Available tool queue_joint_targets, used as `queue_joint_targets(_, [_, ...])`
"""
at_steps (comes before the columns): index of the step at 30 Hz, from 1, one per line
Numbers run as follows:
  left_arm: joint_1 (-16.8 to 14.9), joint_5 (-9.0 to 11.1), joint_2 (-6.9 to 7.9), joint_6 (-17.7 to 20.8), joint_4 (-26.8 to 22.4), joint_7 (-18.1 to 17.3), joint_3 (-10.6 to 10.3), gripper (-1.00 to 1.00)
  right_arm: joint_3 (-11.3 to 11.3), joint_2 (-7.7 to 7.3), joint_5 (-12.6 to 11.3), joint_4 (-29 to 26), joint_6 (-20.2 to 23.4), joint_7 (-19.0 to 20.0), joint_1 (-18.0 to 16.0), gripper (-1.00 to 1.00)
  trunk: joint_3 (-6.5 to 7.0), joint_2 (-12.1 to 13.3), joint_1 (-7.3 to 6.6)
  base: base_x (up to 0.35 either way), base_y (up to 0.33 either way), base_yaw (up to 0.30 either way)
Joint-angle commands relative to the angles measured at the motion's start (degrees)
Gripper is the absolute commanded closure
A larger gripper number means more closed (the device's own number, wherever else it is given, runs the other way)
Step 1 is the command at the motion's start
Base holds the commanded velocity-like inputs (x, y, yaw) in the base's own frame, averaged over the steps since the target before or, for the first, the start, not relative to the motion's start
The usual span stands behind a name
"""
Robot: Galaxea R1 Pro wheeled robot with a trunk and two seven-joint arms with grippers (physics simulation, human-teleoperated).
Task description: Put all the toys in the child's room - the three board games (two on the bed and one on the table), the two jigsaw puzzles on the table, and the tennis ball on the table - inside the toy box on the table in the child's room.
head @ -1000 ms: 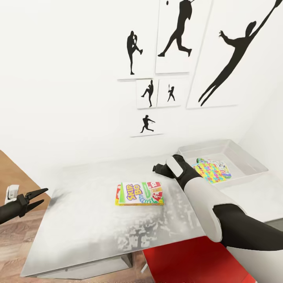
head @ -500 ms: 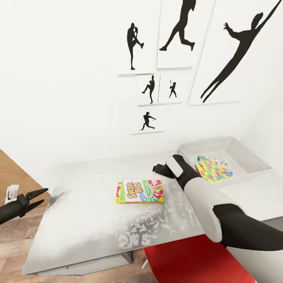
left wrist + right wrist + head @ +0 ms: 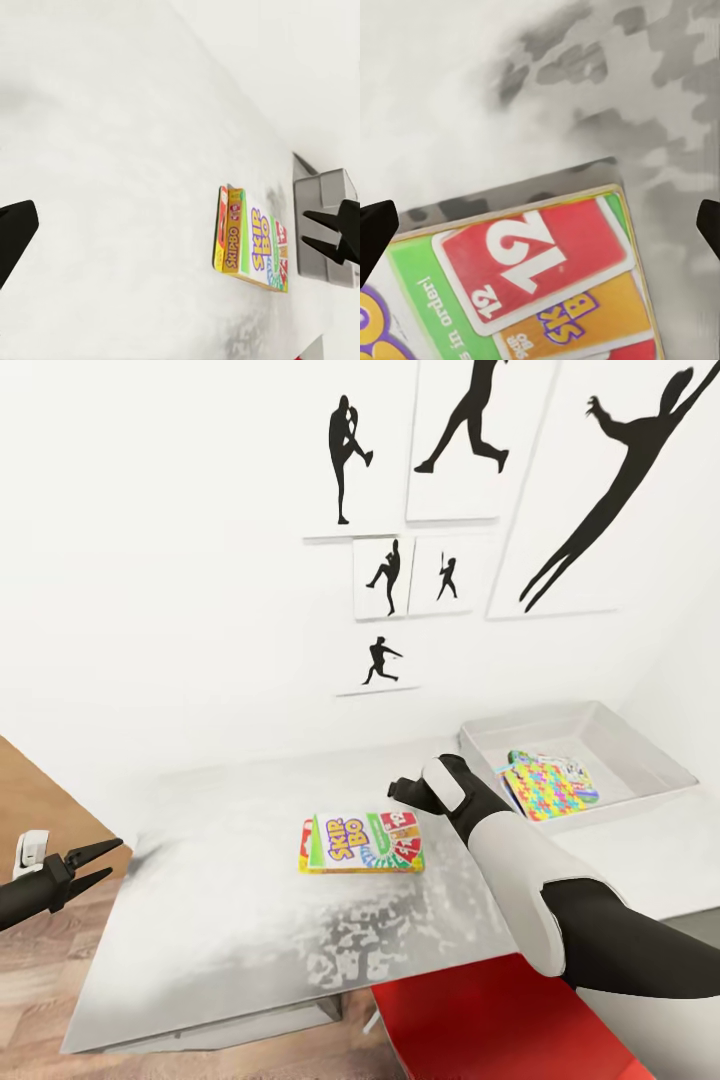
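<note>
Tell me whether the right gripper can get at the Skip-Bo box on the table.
Probably yes. The right gripper hovers open by the Skip-Bo box, which lies flat on the table with nothing between them.

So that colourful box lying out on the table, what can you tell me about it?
The Skip-Bo game box is a flat rectangular box with yellow edges and a busy printed lid: purple-and-yellow lettering on a white and green ground, and a red card marked 12 at one end. It looks like printed card. It lies flat and closed on the white table, lid up, with nothing on it. The right gripper hovers just beyond its red-card end, jaws spread, not touching. The toy box stands apart, further along the table.
</note>
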Motion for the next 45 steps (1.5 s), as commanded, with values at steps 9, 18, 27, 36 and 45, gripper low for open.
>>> queue_joint_targets(9, [0.0,-0.1,0.0,0.2,0.0,-0.3,0.0,-1.0,0.3,0.0,-0.4,-0.1,0.0,2.4,0.0,-1.0,-0.93,-0.1,0.03,0.0,0.001,0.0])
queue_joint_targets(18, [0.0,-0.1,0.0,0.1,0.0,-0.3,0.0,-1.0,0.4,0.0,-0.4,-0.1,0.0,3.2,0.0,-1.0,-1.65,-0.1,0.03,0.0,0.0,0.0])
queue_joint_targets(27, [0.0,-0.1,-0.07,0.1,0.0,-0.3,0.0,-1.0,0.4,0.0,-0.4,-0.1,0.0,3.3,0.0,-1.0,-1.81,-0.1,0.03,0.0,0.0,0.0])
queue_joint_targets(36, [0.0,-0.1,-0.08,0.1,0.0,-0.3,0.0,-1.0,0.4,0.0,-0.4,-0.1,0.0,3.4,0.0,-1.0,-1.83,-0.1,0.03,0.0,0.0,0.0])
queue_joint_targets(45, [0.0,-0.1,-0.08,0.0,0.0,-0.3,-0.1,-1.0,0.4,0.0,-0.4,0.0,0.0,3.4,0.0,-1.0,-2.07,-0.1,0.03,0.0,0.0,0.0])
